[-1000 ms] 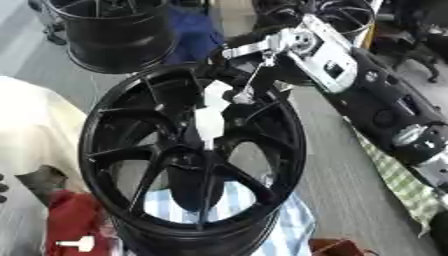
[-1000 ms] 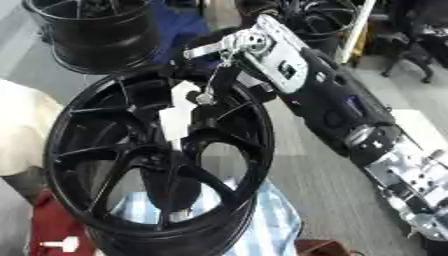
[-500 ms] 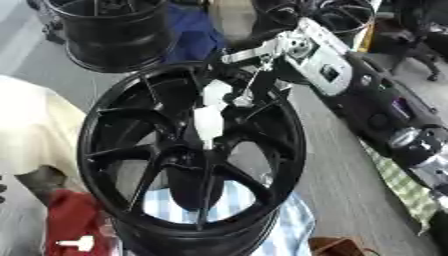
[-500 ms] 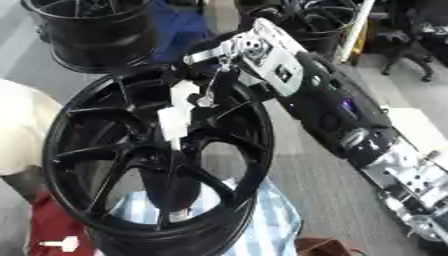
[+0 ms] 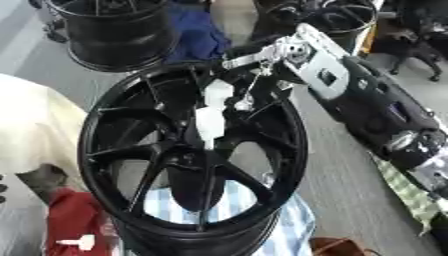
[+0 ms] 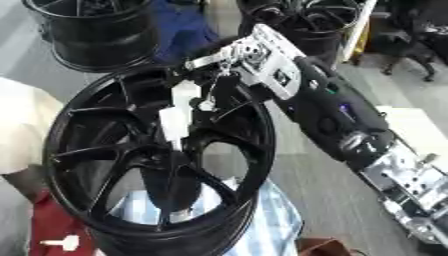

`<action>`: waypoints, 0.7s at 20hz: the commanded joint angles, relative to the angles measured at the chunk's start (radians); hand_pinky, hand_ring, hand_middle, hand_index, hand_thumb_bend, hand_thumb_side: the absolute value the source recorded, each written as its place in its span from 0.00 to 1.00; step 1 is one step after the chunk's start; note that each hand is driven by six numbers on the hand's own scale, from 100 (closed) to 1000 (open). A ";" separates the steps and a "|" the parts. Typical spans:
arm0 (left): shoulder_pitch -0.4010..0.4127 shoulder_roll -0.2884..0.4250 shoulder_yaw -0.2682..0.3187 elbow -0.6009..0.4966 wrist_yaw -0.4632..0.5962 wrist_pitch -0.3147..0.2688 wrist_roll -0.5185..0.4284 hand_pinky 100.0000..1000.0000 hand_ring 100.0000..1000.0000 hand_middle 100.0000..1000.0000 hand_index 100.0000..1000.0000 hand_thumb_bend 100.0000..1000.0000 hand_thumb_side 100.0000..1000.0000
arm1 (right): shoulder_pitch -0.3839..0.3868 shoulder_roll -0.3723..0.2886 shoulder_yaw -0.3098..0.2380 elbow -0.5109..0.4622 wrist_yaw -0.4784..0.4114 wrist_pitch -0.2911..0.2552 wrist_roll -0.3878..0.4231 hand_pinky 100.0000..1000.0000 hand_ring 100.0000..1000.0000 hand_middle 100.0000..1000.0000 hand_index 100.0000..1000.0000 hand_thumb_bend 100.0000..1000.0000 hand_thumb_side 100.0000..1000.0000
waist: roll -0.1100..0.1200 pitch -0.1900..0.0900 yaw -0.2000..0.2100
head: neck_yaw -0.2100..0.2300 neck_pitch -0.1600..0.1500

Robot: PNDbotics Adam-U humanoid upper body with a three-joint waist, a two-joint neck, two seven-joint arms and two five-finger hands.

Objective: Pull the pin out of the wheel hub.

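The glossy black multi-spoke wheel hub [image 5: 188, 160] fills the centre of the frame, standing on a blue-and-white checked cloth [image 5: 262, 227]. The robot's right hand [image 5: 271, 52] comes in from the upper right, its silver fingers curled above the rim's upper edge, pinching the white pin [image 5: 210, 117], which hangs down to the hub's centre. Open grey floor lies to the right of the rim; a second black wheel [image 5: 118, 27] sits upper left, well apart. Compared with a second ago, the hand sits slightly lower. The left hand is out of sight.

Right hand [image 6: 229, 59] edged down — toward rim [image 6: 131, 75].
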 commanded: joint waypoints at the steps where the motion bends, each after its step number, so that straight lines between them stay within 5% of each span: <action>1: -0.013 0.017 -0.001 -0.021 0.008 -0.002 -0.003 0.60 0.63 0.60 0.81 0.00 0.69 | -0.015 -0.006 -0.007 0.002 0.009 -0.004 -0.003 0.83 0.90 0.84 0.89 0.00 0.00 | 0.004 -0.005 0.002 | -0.003 -0.009; 7: -0.015 0.016 -0.001 -0.021 0.009 -0.001 -0.005 0.60 0.63 0.60 0.81 0.00 0.69 | -0.013 0.003 -0.006 0.017 0.011 -0.006 -0.010 0.82 0.89 0.78 0.84 0.00 0.00 | 0.004 -0.004 0.005 | -0.002 -0.010; 12: -0.015 0.015 -0.002 -0.021 0.009 0.000 -0.007 0.60 0.63 0.60 0.81 0.00 0.69 | -0.016 0.011 -0.012 0.028 0.001 0.001 -0.044 0.77 0.82 0.57 0.65 0.00 0.00 | 0.005 -0.005 0.006 | -0.002 -0.009; 14: -0.015 0.014 -0.002 -0.021 0.009 0.000 -0.007 0.60 0.63 0.60 0.81 0.00 0.69 | -0.017 0.013 -0.012 0.033 -0.003 0.005 -0.064 0.77 0.82 0.56 0.64 0.00 0.00 | 0.005 -0.005 0.007 | -0.002 -0.008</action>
